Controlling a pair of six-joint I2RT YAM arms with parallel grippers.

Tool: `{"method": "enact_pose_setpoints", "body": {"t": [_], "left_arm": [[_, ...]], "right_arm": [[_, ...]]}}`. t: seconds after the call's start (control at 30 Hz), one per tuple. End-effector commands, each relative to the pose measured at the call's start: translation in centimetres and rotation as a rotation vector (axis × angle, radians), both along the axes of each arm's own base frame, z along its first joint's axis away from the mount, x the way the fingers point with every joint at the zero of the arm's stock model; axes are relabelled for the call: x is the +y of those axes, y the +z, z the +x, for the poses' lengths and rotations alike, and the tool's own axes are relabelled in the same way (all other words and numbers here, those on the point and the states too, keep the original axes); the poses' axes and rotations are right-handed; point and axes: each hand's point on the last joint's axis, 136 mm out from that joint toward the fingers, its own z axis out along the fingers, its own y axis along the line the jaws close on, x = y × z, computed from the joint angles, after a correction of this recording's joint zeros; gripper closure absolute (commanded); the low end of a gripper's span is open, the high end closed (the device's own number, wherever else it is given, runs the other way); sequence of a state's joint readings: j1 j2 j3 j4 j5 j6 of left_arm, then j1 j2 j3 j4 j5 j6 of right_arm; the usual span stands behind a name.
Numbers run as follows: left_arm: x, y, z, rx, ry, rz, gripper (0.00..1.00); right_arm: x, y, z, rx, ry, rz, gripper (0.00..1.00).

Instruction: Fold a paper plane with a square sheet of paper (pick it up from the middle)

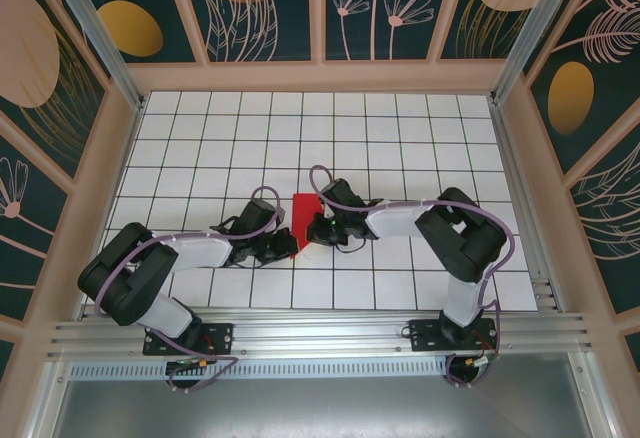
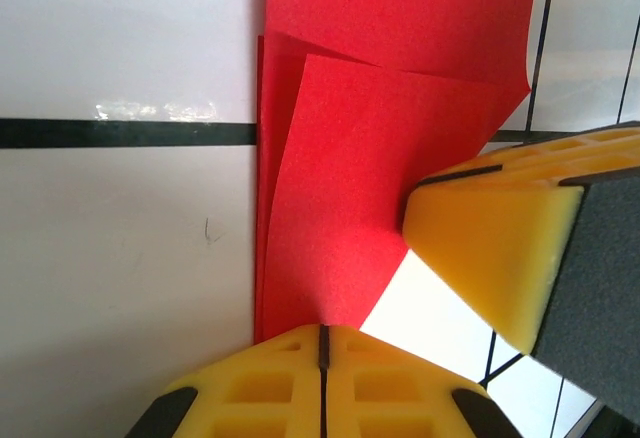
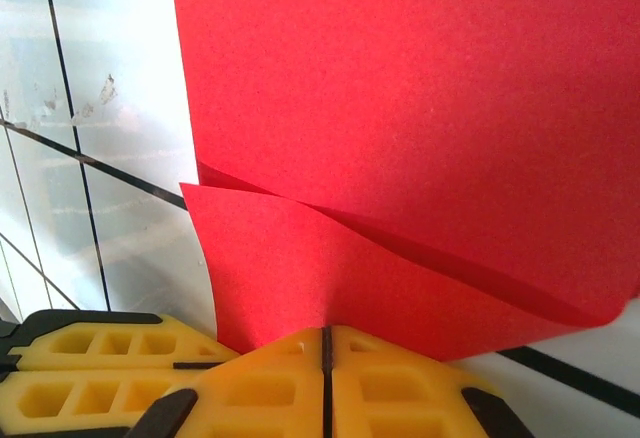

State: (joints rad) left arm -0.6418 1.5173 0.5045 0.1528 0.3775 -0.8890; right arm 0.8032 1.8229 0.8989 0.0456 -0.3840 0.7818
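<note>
Black-white arms (image 1: 195,251), lilac cables (image 1: 150,244)

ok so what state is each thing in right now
red sheet of paper: folded over on itself, layers loose, not yet a plane
left gripper: shut on an edge of the red sheet of paper
right gripper: shut on an edge of the red sheet of paper

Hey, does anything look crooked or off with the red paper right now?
Slightly. The red sheet, pinched by the left gripper and right gripper, is folded over unevenly: in the left wrist view the upper layer's edge runs skewed to the layer beneath. No tear shows.
</note>
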Motion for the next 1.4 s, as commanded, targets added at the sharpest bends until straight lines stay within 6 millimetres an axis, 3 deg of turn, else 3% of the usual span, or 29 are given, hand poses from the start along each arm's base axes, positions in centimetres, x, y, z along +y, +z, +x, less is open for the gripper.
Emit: {"method": "enact_pose_setpoints", "body": {"t": [0.0,0.3,0.47,0.6,0.73,0.83,0.97,1.13,1.37], "left_arm": [[3.7,-3.8,-2.3,0.095,0.021,0.197,0.93],[3.7,-3.7,-2.2,0.091,0.023,0.198,0.92],[3.0,-2.8,-1.3,0.063,0.022,0.176,0.92],[1.7,-0.3,0.5,-0.010,0.027,0.120,0.89],[-0.1,3.7,2.8,-0.130,0.035,0.028,0.77],[-0.2,5.4,4.1,-0.203,0.057,0.020,0.66],[-0.7,5.8,5.2,-0.233,0.059,0.014,0.65],[-1.0,5.4,6.4,-0.249,0.102,0.012,0.71],[-0.2,4.0,6.8,-0.241,0.133,0.061,0.77]], "right_arm": [[-1.6,-1.0,1.7,-0.031,-0.009,-0.035,0.91],[-5.1,-0.9,4.6,-0.089,-0.029,-0.042,0.90],[-5.7,2.1,6.1,-0.185,-0.047,-0.023,0.90],[-5.7,5.7,6.0,-0.262,-0.058,0.032,0.87],[-6.1,6.8,4.6,-0.264,-0.088,0.067,0.75],[-6.3,7.0,3.3,-0.233,-0.120,0.106,0.63],[-5.9,7.1,2.3,-0.188,-0.161,0.161,0.51],[-5.0,6.2,2.0,-0.128,-0.185,0.179,0.47],[-2.8,4.9,1.7,-0.085,-0.136,0.198,0.48]]}}
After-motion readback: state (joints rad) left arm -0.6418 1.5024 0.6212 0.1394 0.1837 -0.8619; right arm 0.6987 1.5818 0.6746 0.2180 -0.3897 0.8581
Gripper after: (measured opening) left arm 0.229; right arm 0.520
